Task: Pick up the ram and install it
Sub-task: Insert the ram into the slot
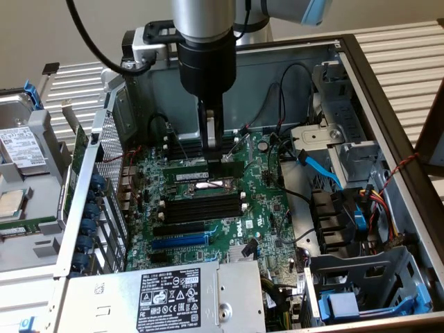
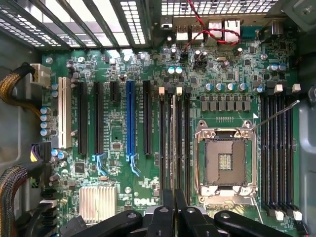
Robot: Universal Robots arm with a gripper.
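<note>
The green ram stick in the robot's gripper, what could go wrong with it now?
1. The gripper holds the long green ram stick over the row of long black plastic slots; if it is not lined up with one slot, pushing might bend it.
2. The open silver processor socket lies right beside them; a slip might scrape its bare contacts.

Exterior view: high, off to one side, angled down into the open computer case [image 1: 388, 104] from mid-distance, with the arm [image 1: 205, 41] in the foreground. Wrist view: close, facing straight down on the motherboard [image 2: 232, 74], pincer [image 2: 174, 198] at the frame edge. Shared: motherboard, CPU socket [image 1: 211, 184], blue slot [image 1: 179, 241].
</note>
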